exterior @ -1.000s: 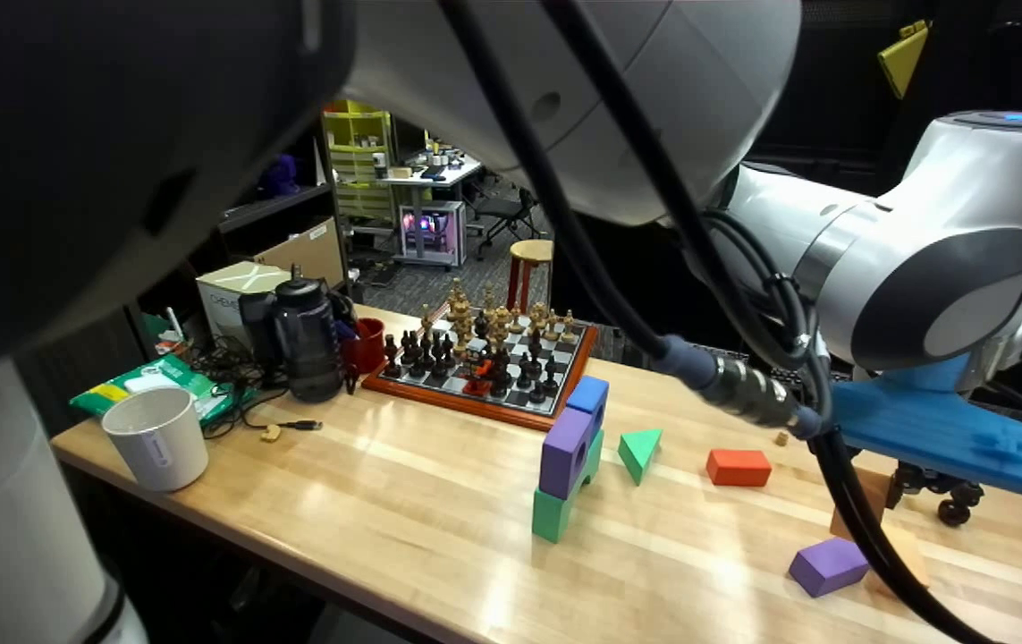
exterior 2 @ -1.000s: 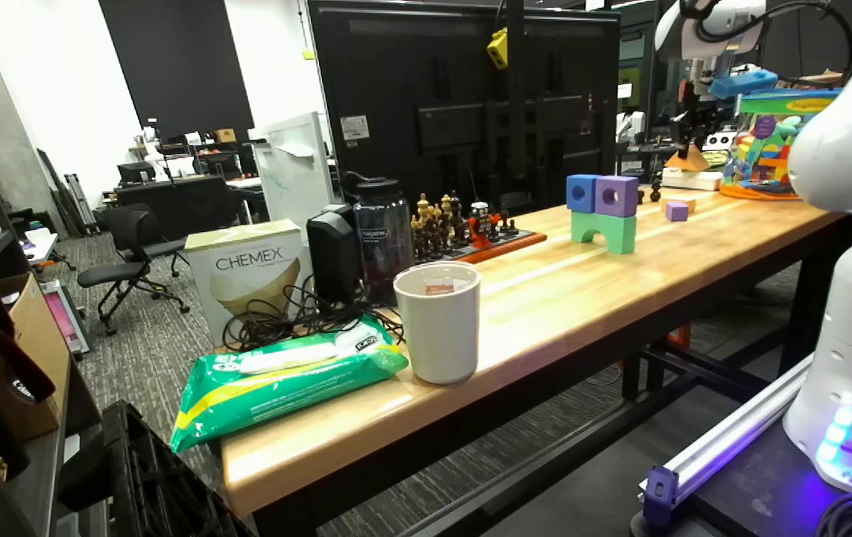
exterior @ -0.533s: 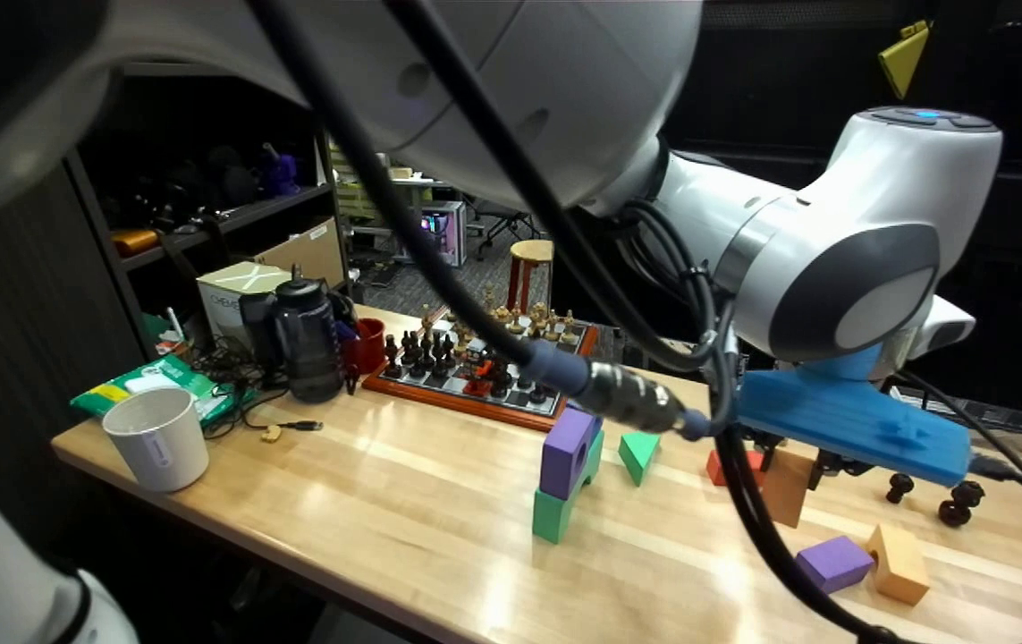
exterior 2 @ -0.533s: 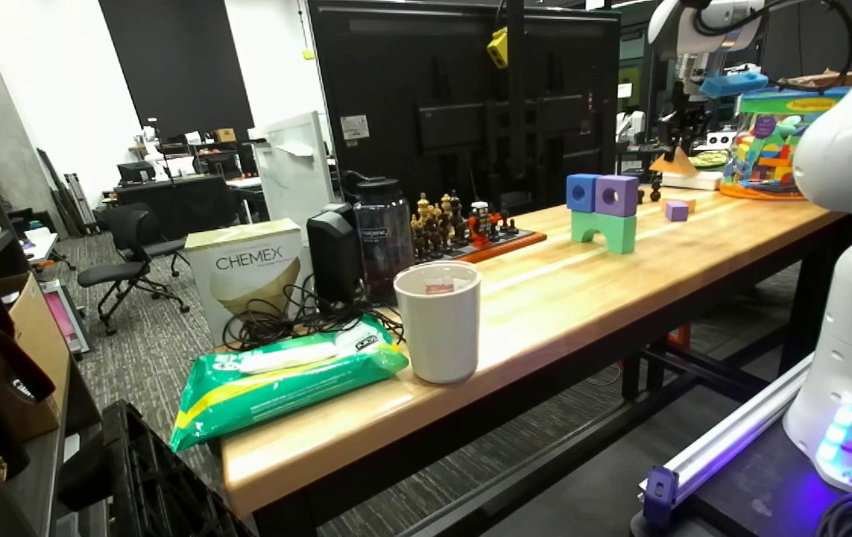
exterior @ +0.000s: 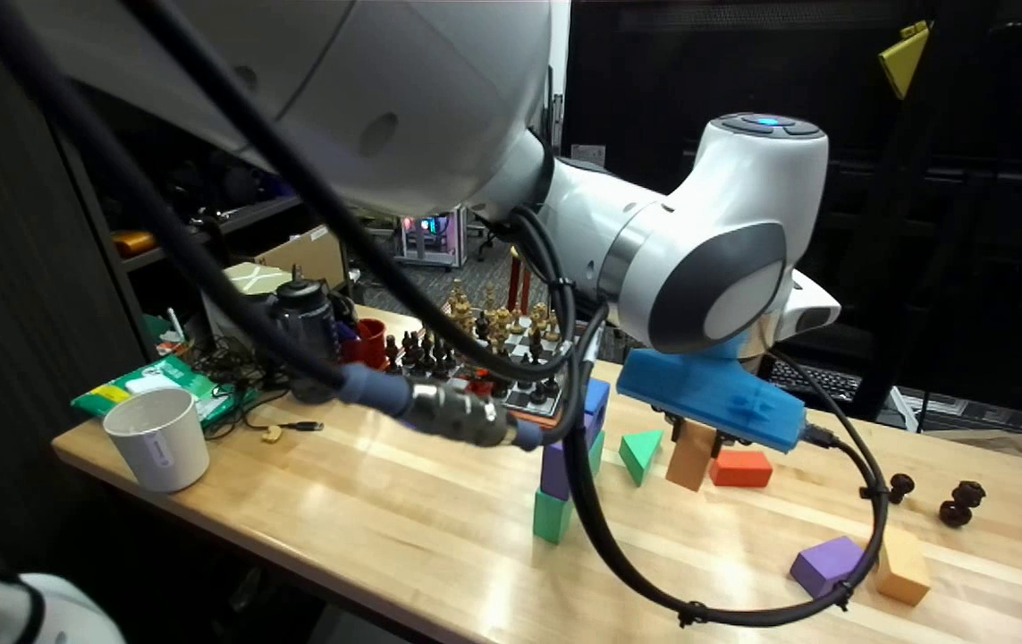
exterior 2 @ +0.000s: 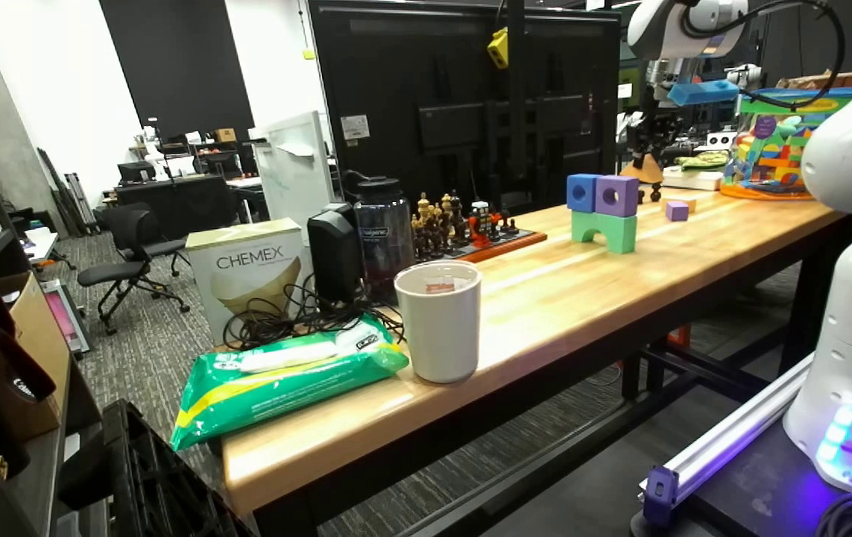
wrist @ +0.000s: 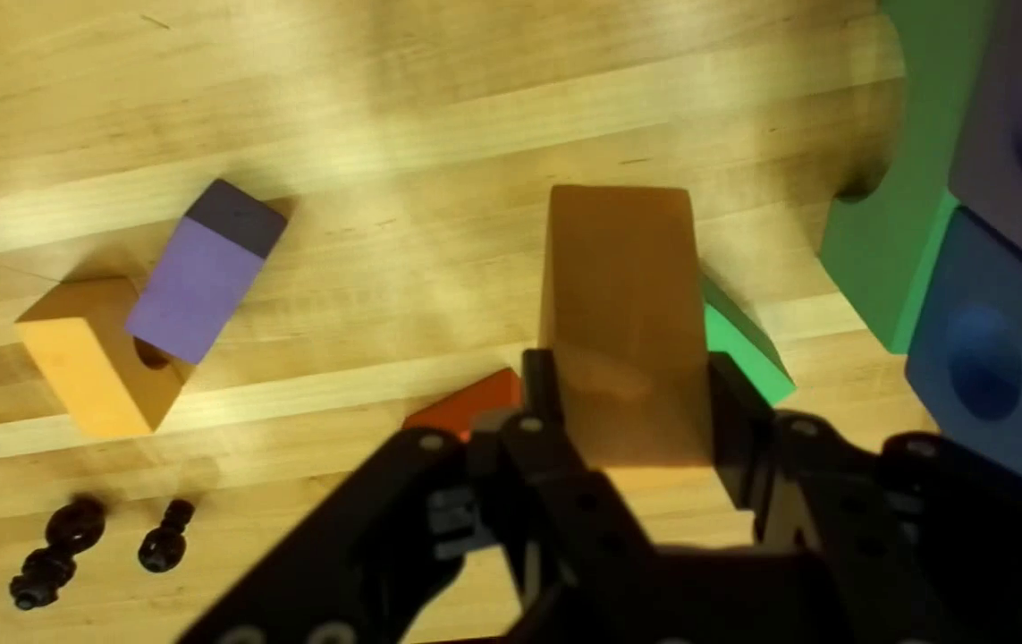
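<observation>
Pincer clamped on smooth orange-tan triangular block, over the counter, near green arch topped by bored blocks. Counter: glossy, pale striped wood. Beyond: ribbed grey carpet, black chairs.

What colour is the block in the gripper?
Orange-brown; the block shows best in the wrist view.

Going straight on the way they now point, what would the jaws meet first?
Probably the tabletop, reached by the held orange block first. In the wrist view the green triangle peeks out behind it, so depth leaves a touch there possible.
</observation>
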